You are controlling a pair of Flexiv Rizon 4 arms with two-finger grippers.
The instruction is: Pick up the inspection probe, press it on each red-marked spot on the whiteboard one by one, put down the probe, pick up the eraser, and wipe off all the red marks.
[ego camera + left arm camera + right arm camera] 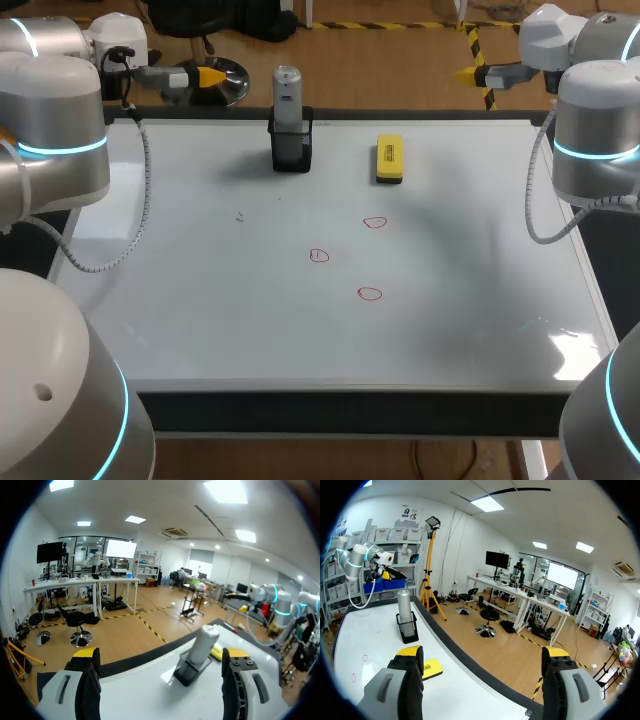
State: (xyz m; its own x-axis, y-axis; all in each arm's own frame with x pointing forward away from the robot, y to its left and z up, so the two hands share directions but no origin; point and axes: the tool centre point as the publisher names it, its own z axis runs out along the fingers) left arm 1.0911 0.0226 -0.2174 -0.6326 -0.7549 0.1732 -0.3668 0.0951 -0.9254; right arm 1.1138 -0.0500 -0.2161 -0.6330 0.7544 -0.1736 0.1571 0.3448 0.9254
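Eraser [433,668] clear of right hand [482,656]; probe [287,88] base inside holder [291,148].

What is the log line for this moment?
probe: in holder; eraser: on whiteboard; red marks: three; left fingers: open; right fingers: open

— Bright, even light falls from overhead onto the whiteboard [200,330]. Any glare?
— A white sheen sits on its near corner, on the right arm's side. A soft shadow pools beside the probe holder [291,148], a thin dark one hugs the eraser [389,160], and a broad, faint one dims the board beyond the eraser.
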